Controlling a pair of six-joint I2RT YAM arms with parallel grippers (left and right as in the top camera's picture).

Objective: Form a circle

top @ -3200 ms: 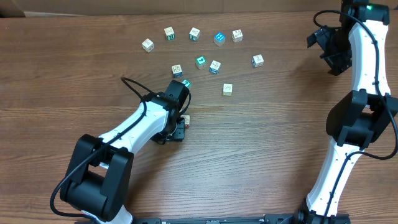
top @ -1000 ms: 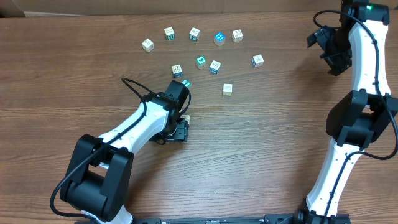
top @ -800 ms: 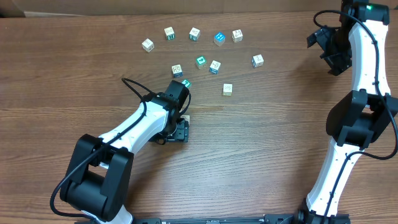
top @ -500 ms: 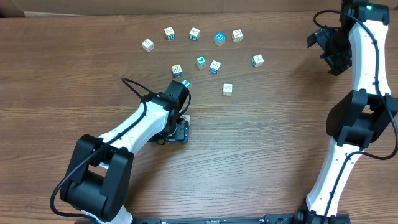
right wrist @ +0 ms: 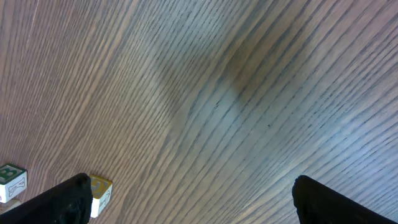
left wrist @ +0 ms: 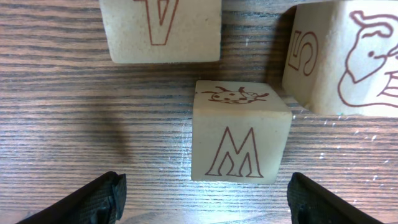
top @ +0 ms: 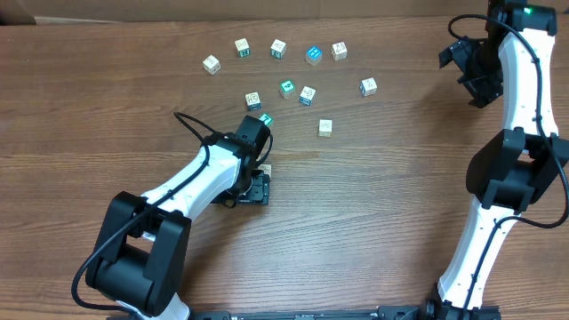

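The circle shows in the left wrist view as a tight group of three pale wooden cubes: an "M" cube with a ladybug [left wrist: 241,130], an "A" cube [left wrist: 160,28] behind it and a "5" cube [left wrist: 342,56] to the right. My left gripper [left wrist: 202,200] is open, its black fingertips [left wrist: 93,199] low on either side of the "M" cube and touching nothing. In the overhead view the left gripper [top: 257,185] covers the group; one cube [top: 266,168] peeks out. My right gripper [top: 464,69] hangs open over bare wood at the far right.
Several loose cubes lie scattered across the table's far side, among them a teal-faced one [top: 287,88], a blue one [top: 314,55] and a pale one [top: 325,128]. Two cubes [right wrist: 99,190] show at the right wrist view's lower left.
The left gripper's jaws have opened much wider. Arms and cubes stay where they were.
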